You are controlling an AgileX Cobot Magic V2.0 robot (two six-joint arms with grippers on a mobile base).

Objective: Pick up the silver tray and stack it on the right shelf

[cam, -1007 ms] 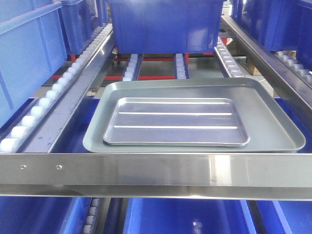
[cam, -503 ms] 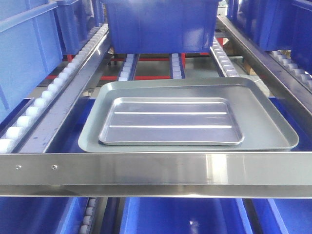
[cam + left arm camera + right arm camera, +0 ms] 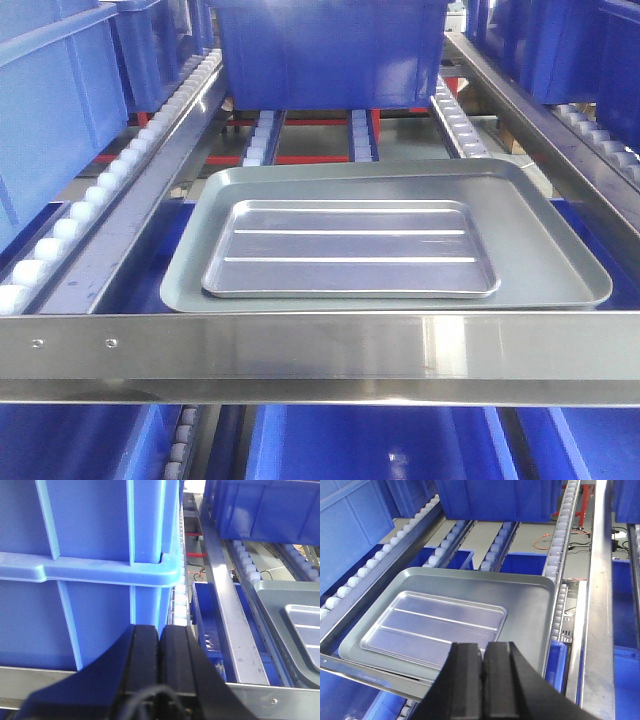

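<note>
Blue bins [image 3: 330, 50] surround the roller shelf [image 3: 110, 344]; both end effectors, left [image 3: 159, 645] and right [image 3: 484, 662], are pressed together (empty). Judging here: spread first, then pinch the silver tray [image 3: 350, 248] rim, not the grey tray [image 3: 540, 230] beneath.

The scene is lit brightly and evenly from overhead, with a cool blue cast. Soft glare is seen on the crossbar [image 3: 330, 345] and along the ridges of the silver tray [image 3: 350, 248]. Shadows are faint. The front view is slightly soft throughout. In both wrist views the black left gripper [image 3: 159, 645] and right gripper [image 3: 484, 665] are blurred and underexposed.
</note>
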